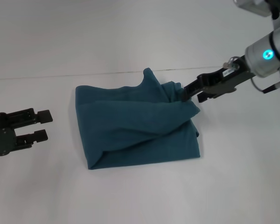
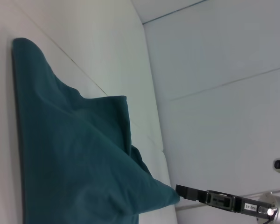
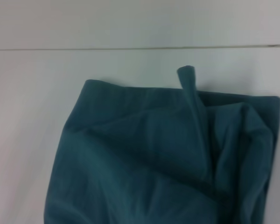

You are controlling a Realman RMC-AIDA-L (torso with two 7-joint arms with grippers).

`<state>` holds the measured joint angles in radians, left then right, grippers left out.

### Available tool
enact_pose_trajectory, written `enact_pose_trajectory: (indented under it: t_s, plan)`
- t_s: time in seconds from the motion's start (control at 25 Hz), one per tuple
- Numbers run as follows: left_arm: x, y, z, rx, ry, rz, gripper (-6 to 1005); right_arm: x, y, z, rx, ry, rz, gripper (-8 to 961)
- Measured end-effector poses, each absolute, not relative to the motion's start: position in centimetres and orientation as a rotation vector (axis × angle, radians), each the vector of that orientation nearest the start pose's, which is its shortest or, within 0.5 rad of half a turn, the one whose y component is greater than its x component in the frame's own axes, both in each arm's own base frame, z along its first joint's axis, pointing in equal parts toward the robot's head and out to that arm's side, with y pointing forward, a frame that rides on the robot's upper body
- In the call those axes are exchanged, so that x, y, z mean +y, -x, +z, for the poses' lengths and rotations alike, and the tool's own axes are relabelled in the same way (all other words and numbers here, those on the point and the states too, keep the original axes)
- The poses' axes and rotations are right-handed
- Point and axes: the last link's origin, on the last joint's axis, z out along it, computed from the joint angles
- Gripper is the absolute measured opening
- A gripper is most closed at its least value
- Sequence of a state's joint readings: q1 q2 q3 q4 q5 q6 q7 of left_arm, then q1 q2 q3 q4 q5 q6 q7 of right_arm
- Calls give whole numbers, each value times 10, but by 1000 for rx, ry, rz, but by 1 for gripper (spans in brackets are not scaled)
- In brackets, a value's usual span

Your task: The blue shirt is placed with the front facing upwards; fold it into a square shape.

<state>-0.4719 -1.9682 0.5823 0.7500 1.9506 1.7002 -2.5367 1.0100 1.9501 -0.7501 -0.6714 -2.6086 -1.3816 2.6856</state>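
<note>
White tabletop [image 1: 140, 196] fills the scene, crossed at the far side by a thin dark seam with more white tabletop beyond it. Nearest on the robot's left, the left gripper [image 1: 43, 124] is seen held high above the bare surface, well apart from the cloth, with its two fingers spread and nothing between them. At the middle of the table the blue shirt [image 1: 135, 133] is laid as a folded, roughly square bundle, its near and left edges lying flat while loose folds are bunched along its right side and one corner is raised at the far edge. Farther back on the right, the right gripper [image 1: 183, 95] is reached in from the upper right corner, and its fingers are part open at the far right corner of the shirt.
</note>
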Motion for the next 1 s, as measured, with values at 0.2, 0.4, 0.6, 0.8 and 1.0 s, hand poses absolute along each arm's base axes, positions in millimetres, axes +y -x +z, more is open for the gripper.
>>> enact_pose_trajectory:
  t_s: [0.2,0.4,0.6,0.8,1.0]
  plan:
    - [325,283,75,-2058,2117,-984,753,449,-180,21,1635,2273,46,621]
    - [325,283,74,-2056,2115,-993,753,448,-179,14,1649,2278,39,619]
    - [327,283,74,-2050,2105,-998,753,447,-177,13,1658,2284,44,620]
    - [329,281,73,-2049,2105,-1000,752,447,-173,11,1653,2305,50,507]
    - [329,281,73,-2049,2106,-1001,752,445,-172,14,1659,2314,45,334]
